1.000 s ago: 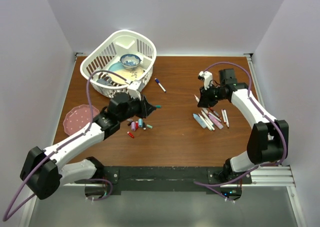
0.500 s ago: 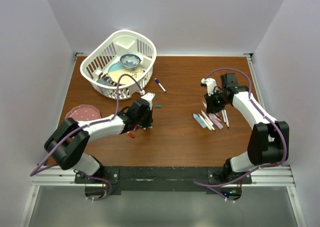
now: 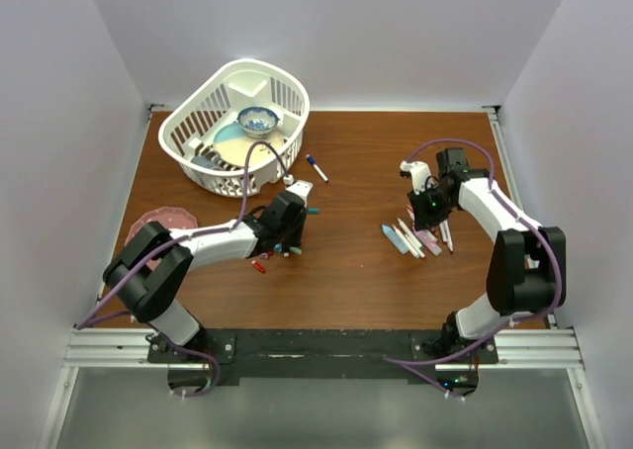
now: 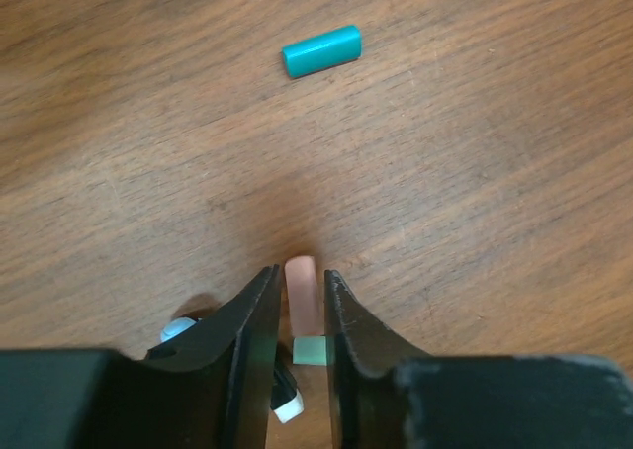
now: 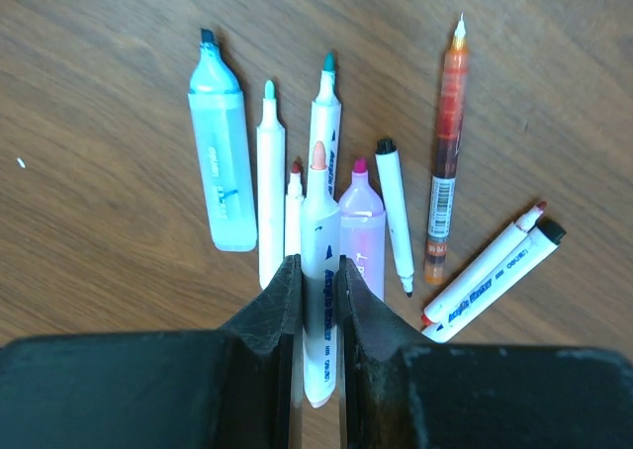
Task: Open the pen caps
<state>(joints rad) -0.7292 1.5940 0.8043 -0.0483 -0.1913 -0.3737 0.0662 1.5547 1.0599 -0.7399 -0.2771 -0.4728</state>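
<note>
Over brown wooden tabletop (image 3: 356, 266), my right gripper (image 5: 316, 263) is clamping a white pink-tipped uncapped pen (image 5: 318, 207), likely to join the pen row (image 5: 269, 172); left gripper (image 4: 301, 274) is straddling a stubby pink cap (image 4: 302, 296), and I cannot tell if it is gripped.

Looks like a robotics lab test cell. Boxed in on three sides by plain white panels (image 3: 59, 123) around a brown wooden table (image 3: 346, 276). Fitted at the near edge with a slotted aluminium rail (image 3: 539, 348) carrying two white-and-black arms, left arm (image 3: 213, 239) and right arm (image 3: 495, 207), trailing loose purple cables (image 3: 445, 140). Set out like test props: a white plastic basket (image 3: 297, 91) of dishes, a pink plate (image 3: 158, 218), loose pens (image 3: 415, 239). Watched by cameras from overhead and from both wrists.
</note>
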